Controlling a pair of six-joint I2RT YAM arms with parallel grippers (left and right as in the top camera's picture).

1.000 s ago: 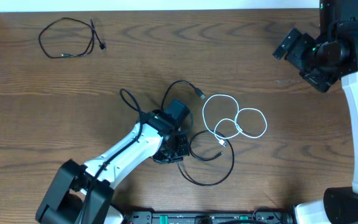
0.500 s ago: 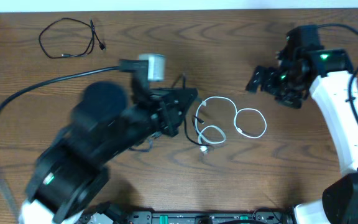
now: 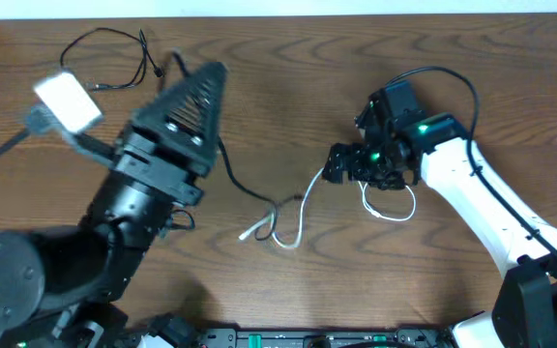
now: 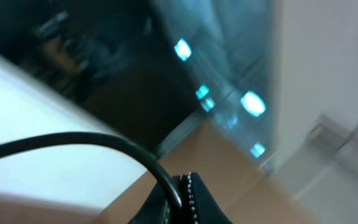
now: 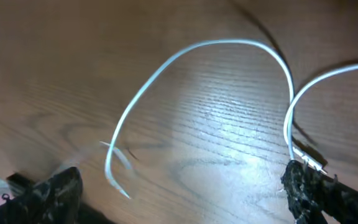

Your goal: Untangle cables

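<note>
My left gripper (image 3: 207,79) is raised high above the table's left half and shut on a long black cable (image 3: 245,189). In the left wrist view that black cable (image 4: 73,142) runs into the closed jaws of the left gripper (image 4: 182,186). It hangs down to the table, where it crosses the white cable (image 3: 298,220) at centre. My right gripper (image 3: 342,166) is open, low over the white cable's right part. In the right wrist view the white cable (image 5: 197,53) arcs across the wood between the spread jaws of the right gripper (image 5: 182,193). It passes close to the right finger (image 5: 309,186).
A separate black cable (image 3: 104,60) lies coiled at the table's far left corner. The left arm's bulky body (image 3: 114,222) hides much of the table's left side. A white loop (image 3: 390,205) lies under the right arm.
The left arm has risen and swung left with the black cable, dragging the white cable left and stretching its loops. The right arm has come down from the far right corner to the white cable.
</note>
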